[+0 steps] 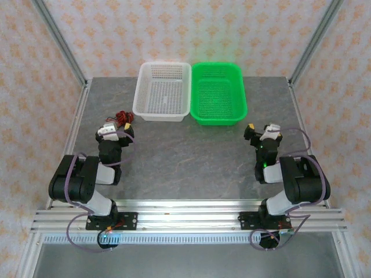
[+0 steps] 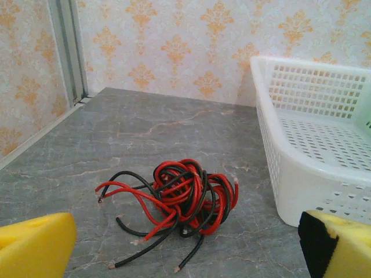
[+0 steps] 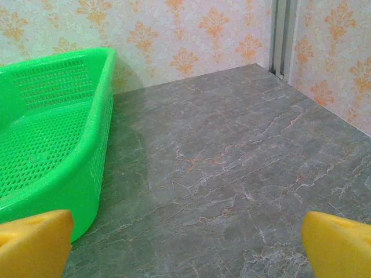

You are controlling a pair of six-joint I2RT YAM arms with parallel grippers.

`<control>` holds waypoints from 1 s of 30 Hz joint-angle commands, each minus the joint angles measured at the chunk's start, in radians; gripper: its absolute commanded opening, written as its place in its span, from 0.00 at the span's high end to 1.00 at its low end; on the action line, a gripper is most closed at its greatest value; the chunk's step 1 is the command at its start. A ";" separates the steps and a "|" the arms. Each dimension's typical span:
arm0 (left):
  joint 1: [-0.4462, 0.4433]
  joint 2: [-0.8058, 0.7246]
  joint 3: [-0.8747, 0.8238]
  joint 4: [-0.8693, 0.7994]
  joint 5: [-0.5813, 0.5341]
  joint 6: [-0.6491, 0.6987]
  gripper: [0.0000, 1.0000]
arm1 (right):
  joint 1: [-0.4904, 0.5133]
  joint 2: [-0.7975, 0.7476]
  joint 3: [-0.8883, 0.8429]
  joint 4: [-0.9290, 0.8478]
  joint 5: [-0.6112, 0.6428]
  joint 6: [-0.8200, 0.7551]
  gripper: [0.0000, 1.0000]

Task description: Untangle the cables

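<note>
Both claws, left (image 2: 185, 255) and right (image 3: 185, 249), gaped empty; ahead of the left, the cables (image 2: 177, 202) lay knotted, untangling not begun.

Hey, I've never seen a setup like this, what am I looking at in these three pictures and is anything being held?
Two small robot arms sit bolted at the near edge of a grey table. The overhead picture shows the left gripper and the right gripper. The other two pictures come from cameras on each wrist; the yellow shapes at the bottom are that arm's own fingers, standing wide open. On the table lie a tangle of red and black cables, a white basket and a green basket side by side. Nothing is held.
</note>
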 commanded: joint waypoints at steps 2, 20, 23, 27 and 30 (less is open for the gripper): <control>0.000 -0.005 0.004 0.008 0.014 0.023 0.01 | 0.002 0.000 -0.001 0.035 0.026 0.004 0.00; 0.001 -0.004 0.007 0.004 0.017 0.020 0.01 | -0.002 0.002 0.002 0.028 0.014 0.006 0.00; 0.000 -0.004 0.007 0.004 0.015 0.020 0.01 | -0.002 0.001 0.002 0.028 0.012 0.006 0.00; 0.000 -0.004 0.007 0.004 0.014 0.021 0.01 | -0.001 0.003 0.003 0.028 0.011 0.004 0.00; 0.000 -0.004 0.007 0.002 0.014 0.021 0.01 | -0.002 0.002 0.003 0.028 0.003 0.002 0.00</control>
